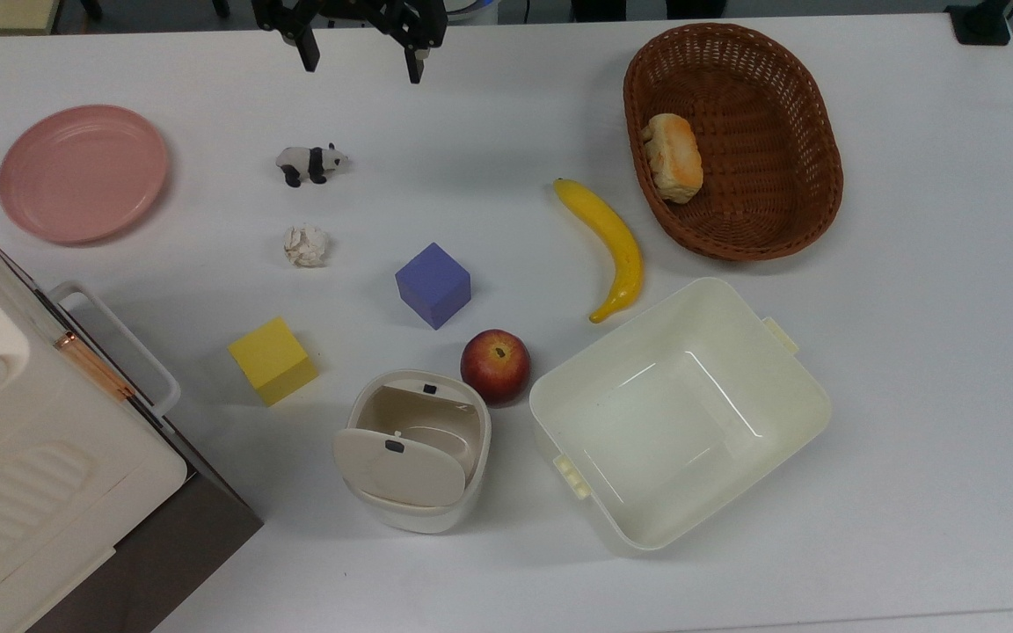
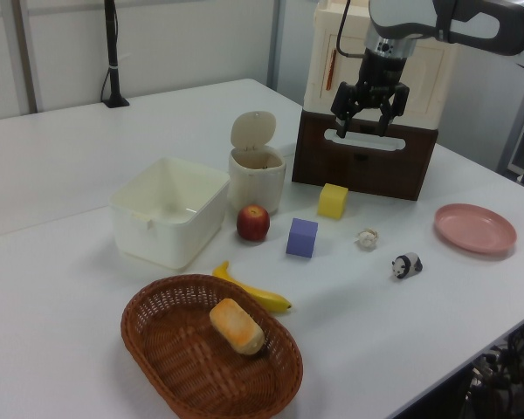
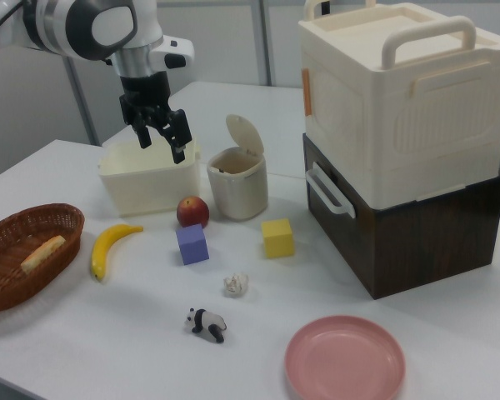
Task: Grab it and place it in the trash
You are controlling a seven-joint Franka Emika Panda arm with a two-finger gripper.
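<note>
Gripper (image 1: 357, 63) hung above the tabletop (image 1: 506, 114), fingers spread wide, holding nothing. Wrinkled white paper ball (image 1: 306, 245) lay on the smooth white tabletop between the glossy panda figurine (image 1: 310, 163) and the yellow cube (image 1: 273, 360). Round cream plastic bin (image 1: 414, 453), flap lid tipped open, stood beside the shiny red apple (image 1: 495, 365).

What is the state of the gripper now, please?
Gripper: open, holding nothing, raised above the table, far from the paper ball.
</note>
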